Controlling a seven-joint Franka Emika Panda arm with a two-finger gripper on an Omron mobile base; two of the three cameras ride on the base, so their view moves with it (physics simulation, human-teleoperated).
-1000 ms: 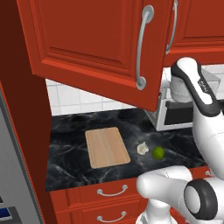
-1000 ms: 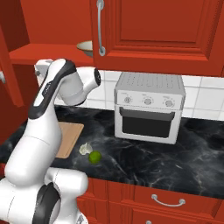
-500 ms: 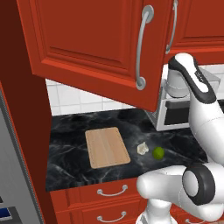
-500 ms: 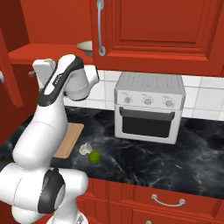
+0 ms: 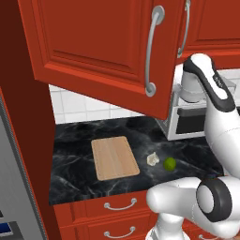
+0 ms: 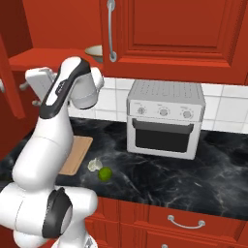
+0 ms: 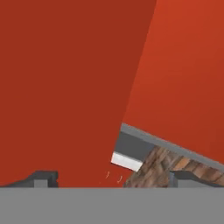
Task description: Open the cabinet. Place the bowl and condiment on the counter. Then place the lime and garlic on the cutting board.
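Red cabinet [image 5: 103, 51] door swung open, jaws [image 7: 109, 181] spread wide and empty by its edge; bowl [image 6: 95, 51] waits on the shelf. Pushing the door open wider from its inner side looks next.

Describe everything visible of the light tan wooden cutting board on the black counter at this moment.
The flat rectangular light tan wooden cutting board has rounded corners and a faint lengthwise grain. It lies flat on the black marble-look counter, below the open red-orange cabinet door, turned slightly askew to the counter's front edge. Its top is bare. The off-white garlic bulb and the green lime sit on the counter to its right, apart from it. In the right base view the white arm hides part of it.
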